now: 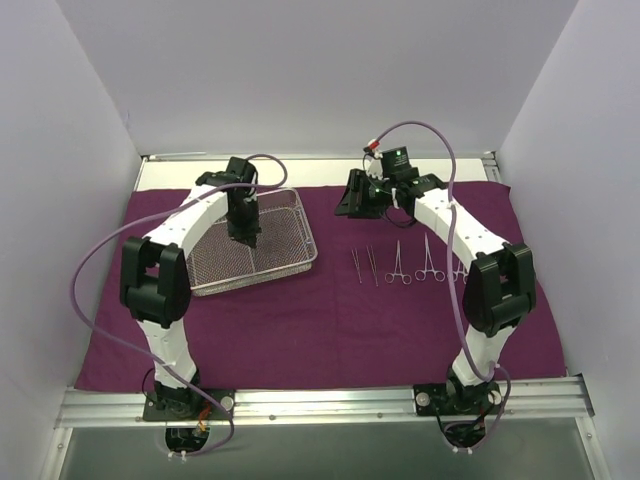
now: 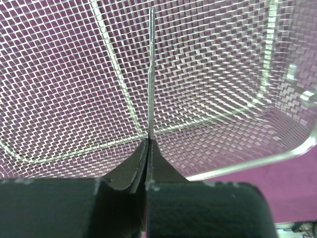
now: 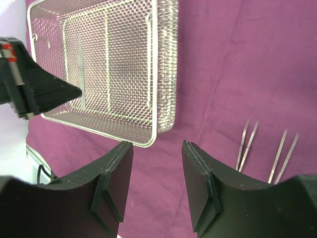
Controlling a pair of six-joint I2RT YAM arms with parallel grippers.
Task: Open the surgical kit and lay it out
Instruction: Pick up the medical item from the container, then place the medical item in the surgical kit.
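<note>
Tray on cloth wrap, L side; tweezers & forceps in a row on cloth just R of it. L gripper w/ thin instrument inside tray; R gripper behind row.

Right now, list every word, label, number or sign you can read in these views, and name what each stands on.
No readable text in any view.
Cloth wrap, wire-mesh tray, forceps: plain, no markings.
Thin metal instrument in the left gripper: bare metal.
Left gripper: a small red patch on its body, too small to read.
Right gripper: no marking visible.
</note>
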